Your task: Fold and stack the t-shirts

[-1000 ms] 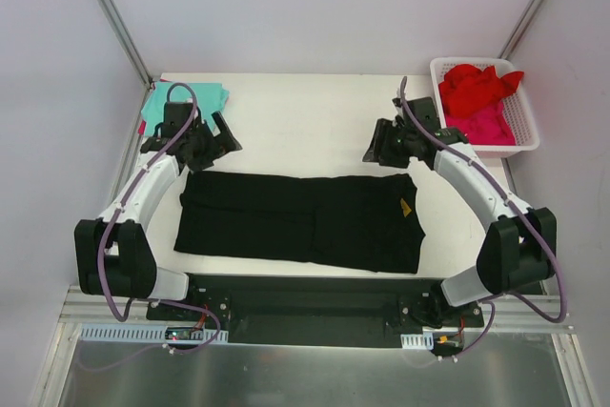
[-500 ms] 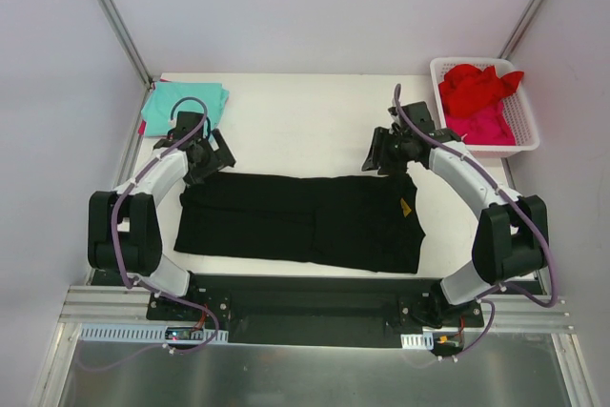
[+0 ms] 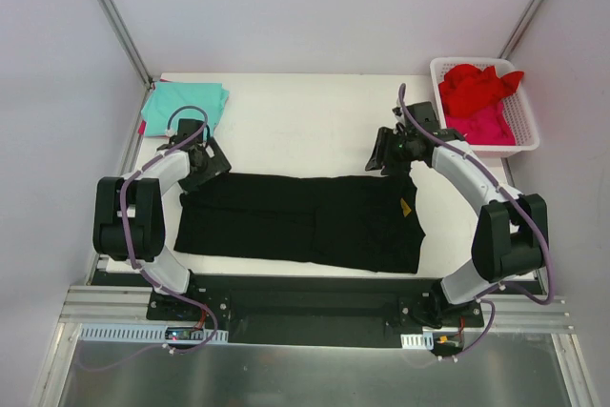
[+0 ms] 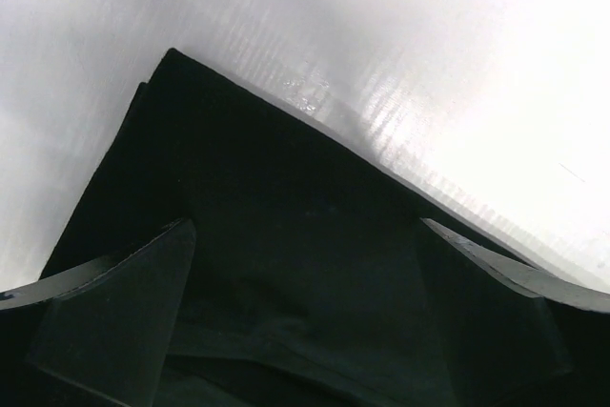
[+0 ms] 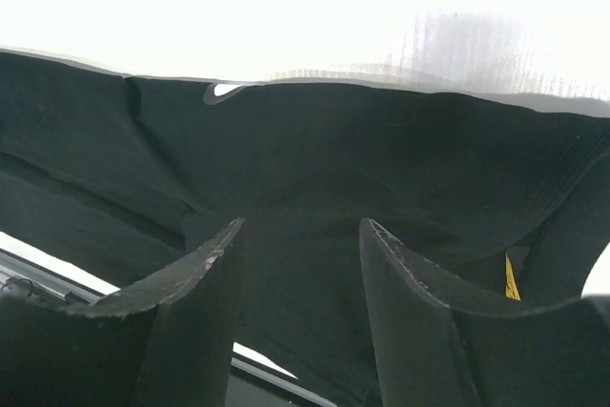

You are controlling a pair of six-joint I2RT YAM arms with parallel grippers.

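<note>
The black t-shirt (image 3: 300,219) lies flat by the surface's (image 3: 315,121) near edge. The left gripper (image 3: 206,165), spread wide, hangs over its end toward the left edge; the right gripper (image 3: 386,155) (half spread, holding nothing) toward the right.

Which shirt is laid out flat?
The black shirt: it lies spread out flat. The teal shirt sits folded at the far left corner; the red shirt and pink shirt are bunched in the white basket.
</note>
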